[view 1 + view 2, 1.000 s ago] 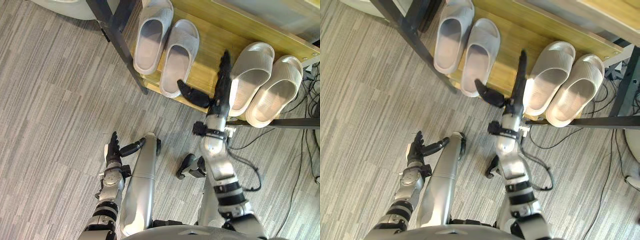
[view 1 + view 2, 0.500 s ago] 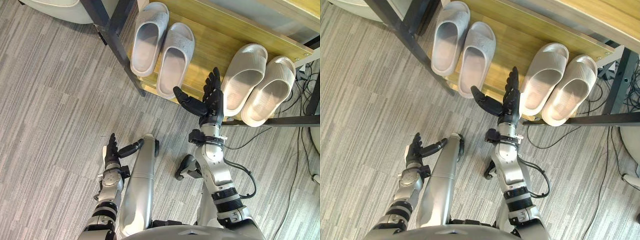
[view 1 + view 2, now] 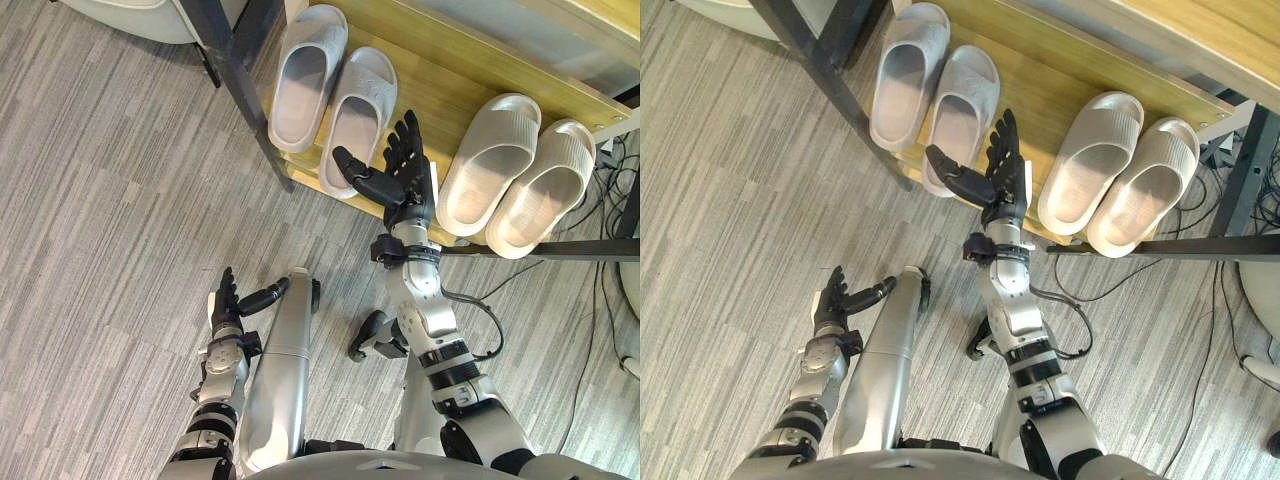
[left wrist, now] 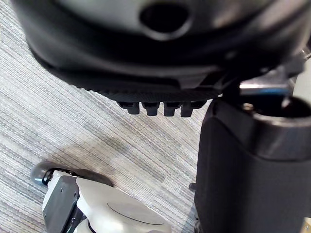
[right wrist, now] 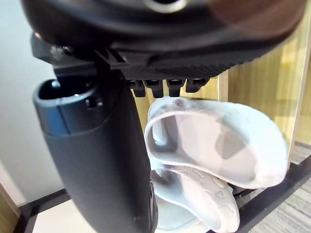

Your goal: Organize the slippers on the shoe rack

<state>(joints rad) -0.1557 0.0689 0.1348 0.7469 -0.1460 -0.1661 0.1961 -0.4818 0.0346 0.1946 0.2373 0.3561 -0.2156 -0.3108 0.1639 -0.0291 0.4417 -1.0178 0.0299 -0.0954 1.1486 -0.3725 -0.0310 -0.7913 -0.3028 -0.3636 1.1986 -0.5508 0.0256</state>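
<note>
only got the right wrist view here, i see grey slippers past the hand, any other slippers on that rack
Observer: Yes, a beige pair sits on the same wooden shelf, to the right of the grey pair.
Operator: is the right hand holding anything
Observer: No, the right hand is open, fingers spread, over the shelf between the two pairs.
Operator: and the left hand
Observer: The left hand is open, low over the carpet, away from the shelf.
</note>
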